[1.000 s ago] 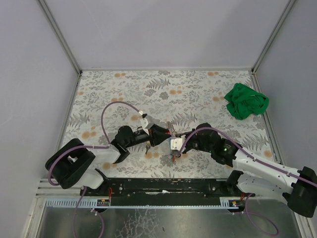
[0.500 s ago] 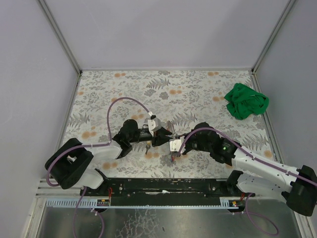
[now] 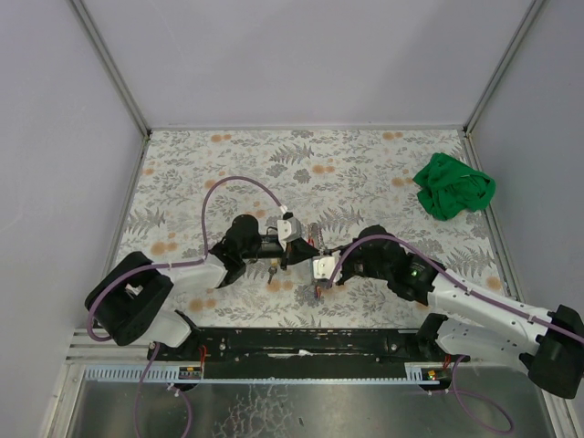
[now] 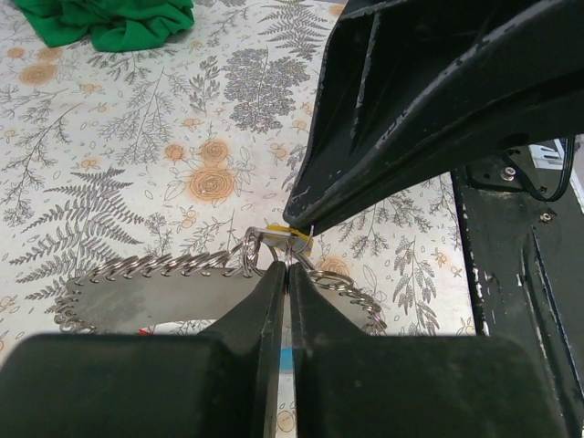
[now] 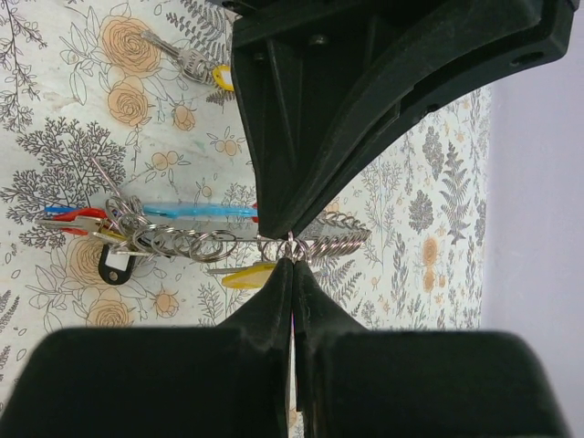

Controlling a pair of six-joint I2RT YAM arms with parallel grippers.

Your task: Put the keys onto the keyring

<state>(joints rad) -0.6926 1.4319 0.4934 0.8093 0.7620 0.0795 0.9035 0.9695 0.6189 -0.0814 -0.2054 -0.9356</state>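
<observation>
A bunch of linked metal keyrings (image 5: 182, 239) is held above the floral table between my two grippers; it also shows in the left wrist view (image 4: 155, 271). My left gripper (image 4: 285, 269) is shut on one ring at the bunch's end. My right gripper (image 5: 292, 260) is shut on the same small rings, tip to tip with the left. A yellow-capped key (image 5: 246, 276) hangs at the right fingertips and shows as a yellow edge in the left wrist view (image 4: 290, 237). A second key with a yellow cap (image 5: 196, 66) lies loose on the table. No green-capped key shows.
A blue tag (image 5: 205, 212), a red piece (image 5: 78, 219) and a black tag (image 5: 114, 265) hang on the bunch. A crumpled green cloth (image 3: 453, 187) lies at the back right. Both arms meet near the table's front middle (image 3: 306, 255).
My left gripper has shut its fingers beside the right gripper, ending tip to tip at the rings. The right arm has barely moved.
</observation>
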